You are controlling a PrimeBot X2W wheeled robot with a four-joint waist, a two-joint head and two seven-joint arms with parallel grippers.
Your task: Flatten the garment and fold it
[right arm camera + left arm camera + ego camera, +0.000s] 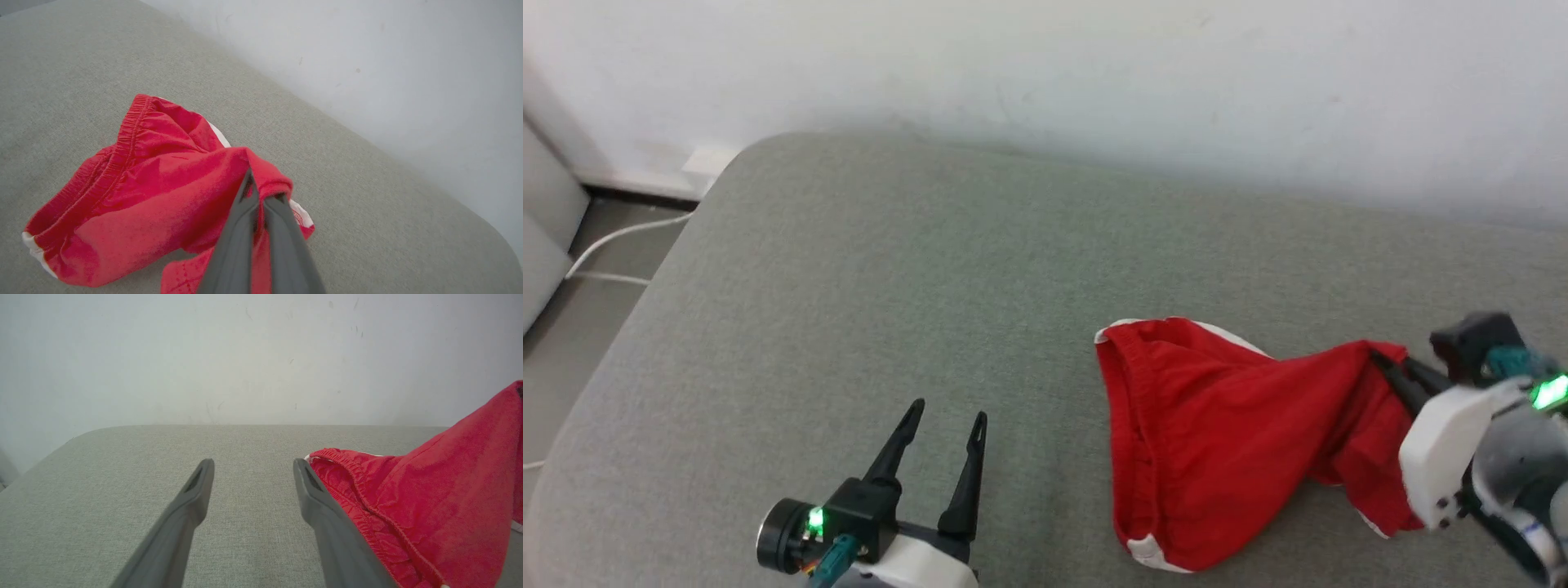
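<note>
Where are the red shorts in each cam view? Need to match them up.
Head: shorts lower right of centre, on the cushion.
Left wrist: right side, past the left gripper.
Right wrist: centre-left, pinched by the right gripper.
Shared landmark: the gathered waistband.

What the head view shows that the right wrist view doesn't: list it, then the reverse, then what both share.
Head view adds: the left end effector, open over bare cushion, apart from the shorts, plus floor with a white cable at the left edge. Right wrist view adds: a close look at the right end effector shut on a raised fold of the shorts, with white trim beside it. Both share: the red shorts, the grey cushion, the white wall and the right end effector.
</note>
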